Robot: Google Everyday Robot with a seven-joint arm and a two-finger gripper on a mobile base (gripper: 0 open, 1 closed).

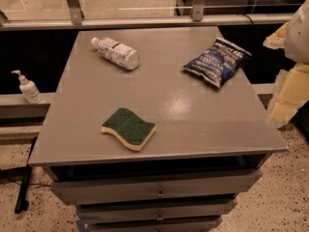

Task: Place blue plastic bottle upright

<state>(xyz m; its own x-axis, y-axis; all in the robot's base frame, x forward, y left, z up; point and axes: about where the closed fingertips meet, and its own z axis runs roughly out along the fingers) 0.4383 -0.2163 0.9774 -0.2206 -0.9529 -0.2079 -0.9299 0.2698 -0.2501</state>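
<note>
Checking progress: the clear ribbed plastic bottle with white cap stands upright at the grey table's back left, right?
No: camera view shows the clear ribbed plastic bottle lying on its side there; the gripper is at the picture's right edge.

arm [300, 28] comes in at upper right edge of frame, pale and partly cropped; gripper [282, 108] sits below it at right edge, mid-height, angled down-left

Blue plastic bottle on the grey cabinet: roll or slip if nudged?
Clear ribbed plastic bottle lies on its side, so probably rolls. Ribbed walls likely flex under squeeze. End effector sits at right edge, apart from it.
</note>
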